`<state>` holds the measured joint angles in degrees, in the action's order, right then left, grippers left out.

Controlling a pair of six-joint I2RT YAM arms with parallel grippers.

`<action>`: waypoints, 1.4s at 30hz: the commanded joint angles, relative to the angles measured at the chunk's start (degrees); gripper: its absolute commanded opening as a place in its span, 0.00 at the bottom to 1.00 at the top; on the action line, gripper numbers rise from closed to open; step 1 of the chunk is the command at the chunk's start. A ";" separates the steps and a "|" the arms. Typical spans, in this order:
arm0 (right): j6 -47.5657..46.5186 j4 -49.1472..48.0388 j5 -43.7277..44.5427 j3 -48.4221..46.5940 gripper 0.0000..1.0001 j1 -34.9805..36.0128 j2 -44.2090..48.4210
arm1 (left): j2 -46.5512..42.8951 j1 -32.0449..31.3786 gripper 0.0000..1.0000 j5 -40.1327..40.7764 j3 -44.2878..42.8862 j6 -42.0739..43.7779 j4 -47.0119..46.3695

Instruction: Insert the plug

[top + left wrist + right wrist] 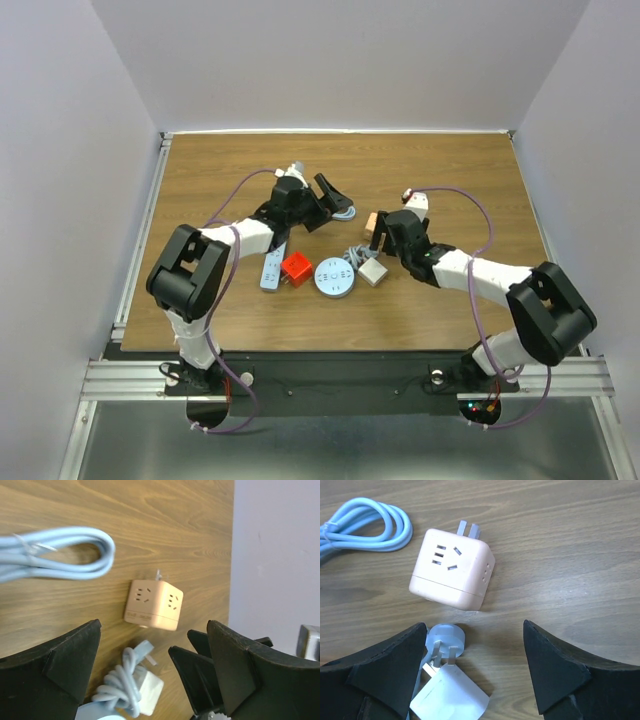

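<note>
A pink cube socket [452, 570] lies on the wooden table, socket faces up; it also shows in the top view [371, 222] and the left wrist view [153, 605]. A light blue plug [445, 641] with bare prongs lies just in front of it, against a white cube adapter [450, 697]. My right gripper [475, 675] is open and empty, its fingers either side of the plug and the bare wood to its right. My left gripper [155, 680] is open and empty, a short way left of the cube [335, 200].
A looped light blue cable [365, 525] lies left of the cube. A round grey disc [334, 277], a red cube [296, 268] and a grey power strip [272, 268] lie nearer the front. White walls close in the table.
</note>
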<state>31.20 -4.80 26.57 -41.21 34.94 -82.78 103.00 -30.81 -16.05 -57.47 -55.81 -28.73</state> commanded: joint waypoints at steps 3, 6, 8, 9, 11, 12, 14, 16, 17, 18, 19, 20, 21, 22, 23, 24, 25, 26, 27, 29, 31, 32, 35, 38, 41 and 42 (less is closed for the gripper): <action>0.79 -6.71 2.79 -3.35 0.82 0.92 -4.22 | -8.42 3.91 0.99 3.39 2.10 7.29 1.31; 1.49 -9.60 3.66 -3.79 0.82 1.36 -6.77 | -11.05 4.18 0.99 6.20 2.10 9.83 3.15; 1.76 -11.54 4.37 -3.00 0.82 1.97 -7.39 | -12.11 4.35 0.99 7.26 1.93 10.55 3.86; 1.32 -12.86 4.28 -2.65 0.82 2.06 -7.91 | -12.38 4.53 0.99 7.26 1.93 10.90 4.12; 1.67 -15.76 4.98 -2.03 0.82 2.42 -8.62 | -12.82 4.62 0.99 7.26 1.93 10.99 4.30; 1.76 -16.29 5.33 -2.29 0.82 2.50 -9.49 | -12.83 4.70 0.99 7.26 1.93 10.99 4.30; 1.93 -16.47 5.69 -2.73 0.82 2.59 -10.55 | -12.65 4.79 0.99 6.83 1.75 11.08 4.21; 1.93 -16.82 5.95 -3.26 0.82 3.29 -11.87 | -12.39 4.97 0.99 6.47 1.49 11.16 4.30; 1.93 -17.17 6.82 -3.44 0.82 3.56 -12.40 | -12.21 4.97 0.99 6.21 1.49 11.08 4.21; 2.28 -17.18 7.35 -3.87 0.82 3.99 -13.01 | -11.95 5.05 0.99 6.04 1.40 11.08 4.21; 2.46 -17.00 8.05 -4.14 0.82 4.17 -14.24 | -11.69 5.14 0.99 5.86 1.40 10.99 4.21; 3.33 -16.91 9.63 -4.58 0.81 4.35 -15.03 | -11.51 5.23 0.99 5.68 1.40 10.90 4.04; 3.60 -16.74 10.43 -4.84 0.82 4.44 -15.82 | -11.42 5.23 0.99 5.51 1.49 10.90 3.95; 3.78 -17.00 11.30 -5.45 0.82 4.87 -16.96 | -11.51 5.32 0.99 5.25 1.57 10.81 3.77; 3.69 -17.52 12.01 -5.46 0.82 4.88 -17.49 | -11.42 5.32 0.99 5.24 1.66 10.81 3.68; 3.43 -18.66 13.06 -5.63 0.82 4.96 -17.85 | -11.59 5.32 0.99 5.24 1.92 10.81 3.51; 3.25 -19.10 13.68 -5.72 0.82 5.14 -18.29 | -11.59 5.32 0.99 5.24 2.01 10.81 3.51; 3.17 -19.54 14.82 -5.98 0.82 5.23 -18.73 | -11.59 5.32 0.99 5.16 2.01 10.81 3.51; 2.90 -20.07 15.53 -6.25 0.82 5.14 -19.60 | -11.59 5.32 0.99 5.24 2.01 10.81 3.42; 2.81 -20.16 16.93 -6.95 0.82 5.14 -20.40 | -11.68 5.32 0.99 4.98 2.01 10.81 3.33; 2.90 -20.95 19.22 -6.87 0.81 5.31 -21.19 | -11.60 5.32 0.99 4.98 2.01 11.07 3.33; 2.81 -21.48 20.27 -6.34 0.81 5.23 -21.37 | -11.86 5.32 0.99 4.98 2.01 11.08 3.24; 1.67 -24.55 21.07 -5.02 0.74 5.14 -21.19 | -12.47 5.41 0.99 5.86 2.54 12.21 3.33; -1.13 -26.31 20.38 -4.14 0.54 5.14 -20.49 | -13.52 5.84 0.99 5.69 3.50 12.92 3.33; -4.30 -26.32 17.04 -3.18 0.43 5.14 -16.47 | -13.97 6.63 0.99 4.90 4.82 13.62 3.42; -6.13 -26.14 13.63 -2.83 0.41 5.14 -14.88 | -14.49 6.81 0.99 4.54 5.52 13.97 3.33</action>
<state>29.67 -26.17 42.78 -45.28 39.79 -103.22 91.98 -24.99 -10.55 -53.84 -44.14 -24.05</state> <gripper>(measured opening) 0.678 0.986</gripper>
